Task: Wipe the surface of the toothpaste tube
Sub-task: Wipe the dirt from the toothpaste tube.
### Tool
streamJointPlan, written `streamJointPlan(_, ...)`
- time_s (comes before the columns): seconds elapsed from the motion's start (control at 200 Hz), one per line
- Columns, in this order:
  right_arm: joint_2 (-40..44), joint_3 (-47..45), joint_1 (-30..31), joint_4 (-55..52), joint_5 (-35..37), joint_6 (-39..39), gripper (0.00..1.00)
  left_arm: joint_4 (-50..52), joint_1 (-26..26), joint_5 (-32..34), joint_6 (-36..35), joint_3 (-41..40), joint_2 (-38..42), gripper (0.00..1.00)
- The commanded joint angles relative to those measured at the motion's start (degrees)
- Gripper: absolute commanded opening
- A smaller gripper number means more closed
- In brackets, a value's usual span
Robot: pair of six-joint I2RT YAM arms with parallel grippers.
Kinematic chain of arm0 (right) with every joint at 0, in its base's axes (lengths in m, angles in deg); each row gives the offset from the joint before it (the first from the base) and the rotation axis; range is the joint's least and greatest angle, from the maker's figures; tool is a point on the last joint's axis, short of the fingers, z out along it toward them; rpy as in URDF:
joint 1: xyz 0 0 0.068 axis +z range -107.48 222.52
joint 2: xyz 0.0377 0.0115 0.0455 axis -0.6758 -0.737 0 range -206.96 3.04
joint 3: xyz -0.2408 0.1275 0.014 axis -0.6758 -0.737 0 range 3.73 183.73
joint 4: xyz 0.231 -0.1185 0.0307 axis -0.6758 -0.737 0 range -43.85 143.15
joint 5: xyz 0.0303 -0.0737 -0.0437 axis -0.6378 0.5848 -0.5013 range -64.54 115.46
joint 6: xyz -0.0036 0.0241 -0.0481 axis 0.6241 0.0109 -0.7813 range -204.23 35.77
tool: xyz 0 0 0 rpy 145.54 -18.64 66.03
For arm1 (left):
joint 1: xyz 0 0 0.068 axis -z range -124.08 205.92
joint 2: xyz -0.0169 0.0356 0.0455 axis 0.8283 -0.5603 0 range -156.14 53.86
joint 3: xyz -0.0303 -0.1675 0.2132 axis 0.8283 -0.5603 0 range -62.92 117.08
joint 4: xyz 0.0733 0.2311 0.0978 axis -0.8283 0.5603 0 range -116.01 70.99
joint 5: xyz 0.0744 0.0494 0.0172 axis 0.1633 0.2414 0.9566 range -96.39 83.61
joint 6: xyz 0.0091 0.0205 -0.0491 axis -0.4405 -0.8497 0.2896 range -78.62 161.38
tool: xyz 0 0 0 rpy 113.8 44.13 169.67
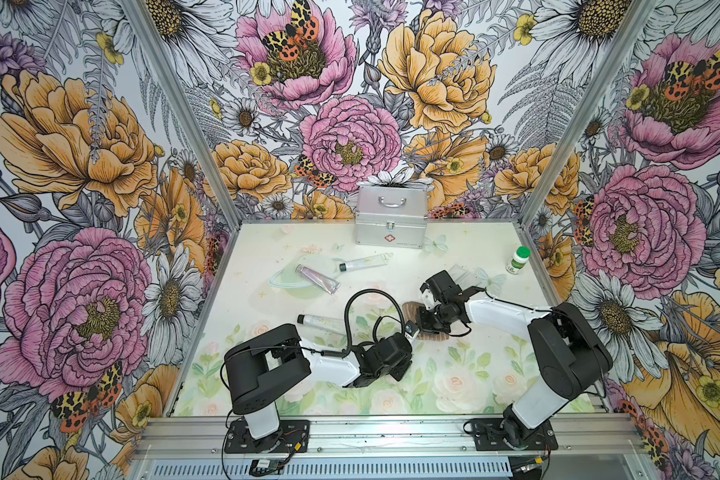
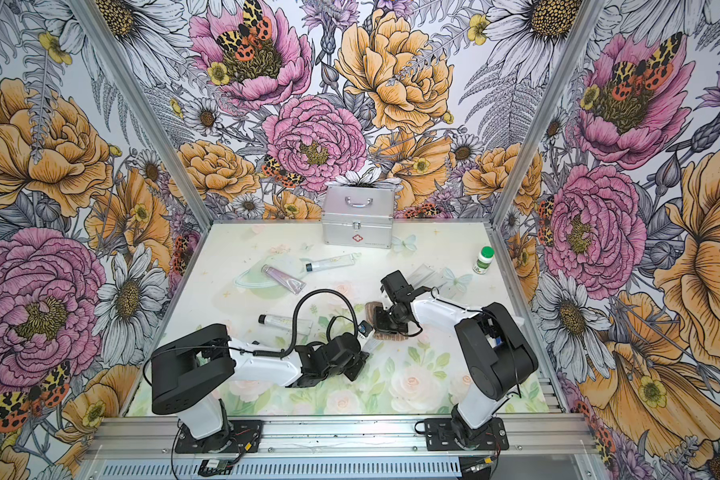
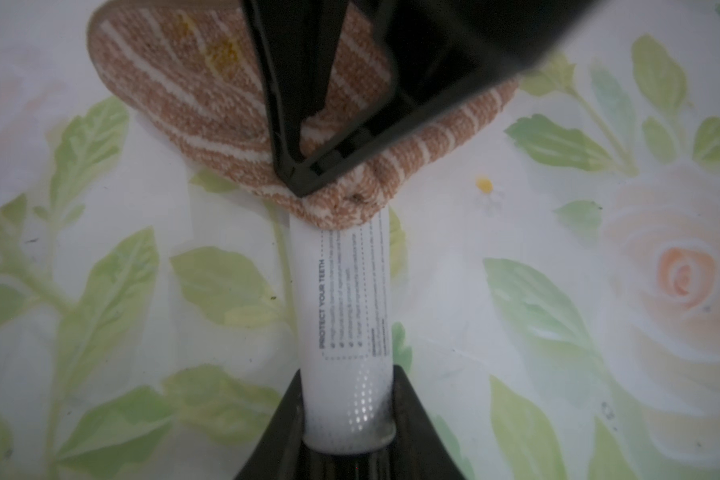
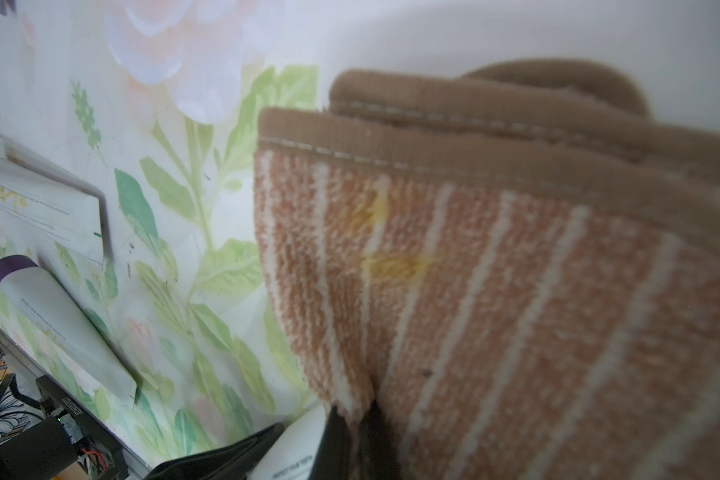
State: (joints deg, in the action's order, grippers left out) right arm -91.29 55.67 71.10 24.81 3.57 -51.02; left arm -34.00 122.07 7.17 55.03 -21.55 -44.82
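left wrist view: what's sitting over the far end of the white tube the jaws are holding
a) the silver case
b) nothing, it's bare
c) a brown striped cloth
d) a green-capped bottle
C: the striped cloth lies over the far end of the toothpaste tube, whose near end the left gripper clamps.

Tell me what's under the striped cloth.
One end of the white toothpaste tube lies under the striped cloth; the left gripper pinches the other. The covered tip is hidden.
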Motion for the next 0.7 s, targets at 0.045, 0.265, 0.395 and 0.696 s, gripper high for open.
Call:
streamJointPlan(0.045, -1.21, -1.84, 0.27, -3.73, 0.42, -0.05, 0.0, 4.12, -0.03, 0.79, -1.67, -0.14, -1.62, 0.24)
streamJointPlan(0.265, -4.87, 0.77, -6.14, -5.84, 6.58, -4.1, 0.0, 3.56, -1.77, -1.03, -1.0, -1.63, 0.0, 0.25)
streamJointPlan(0.395, -5.52, 2.29, -7.36, -6.55, 8.33, -5.16, 0.0, 2.89, -3.1, -3.34, -0.68, -2.81, 1.65, 0.25)
streamJointPlan(0.696, -0.27, 0.15, -2.95, -6.47, 4.21, -2.94, 0.0, 0.8, -6.02, -8.69, 0.21, -3.58, 1.22, 0.26)
